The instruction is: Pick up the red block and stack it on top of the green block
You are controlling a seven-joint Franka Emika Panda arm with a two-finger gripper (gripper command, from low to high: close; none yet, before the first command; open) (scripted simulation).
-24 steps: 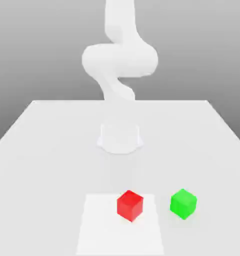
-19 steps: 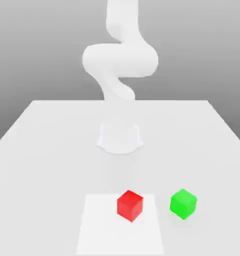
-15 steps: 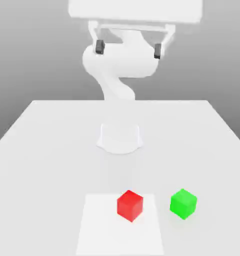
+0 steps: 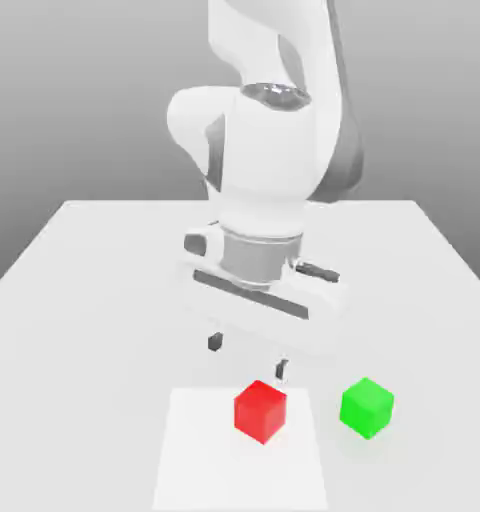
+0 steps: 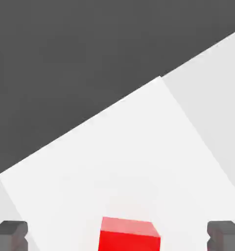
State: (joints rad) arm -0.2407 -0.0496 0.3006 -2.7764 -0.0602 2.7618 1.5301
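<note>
Exterior view: the end effector [image 4: 248, 356] hangs at frame centre, fingers spread wide and holding nothing, dark fingertips [image 4: 215, 342] just above and behind the red block [image 4: 260, 410]. Red block sits low in the frame, slightly right of centre, on a brighter white patch [image 4: 199, 460] of the tabletop [image 4: 94, 270]. Green block [image 4: 366, 406] rests to its right in the frame, near but apart, off the patch. Neither cube is touched.

Hand view: red block [image 5: 129, 234] at bottom centre, top face and one side showing, lying between the two grey fingertips [image 5: 11, 234] at the bottom corners, with clear gaps on both sides. White patch [image 5: 114, 162] runs diagonally under it; dark background fills the upper left.

Handling judgement: a small rigid cube, likely light, with smooth matte faces, so some slip risk if pinched off-centre. Best hold looks like two opposite vertical faces, mid-height, fingers square to them. The cube appears nearly square to the finger line in the exterior view; little wrist alignment is needed.
</note>
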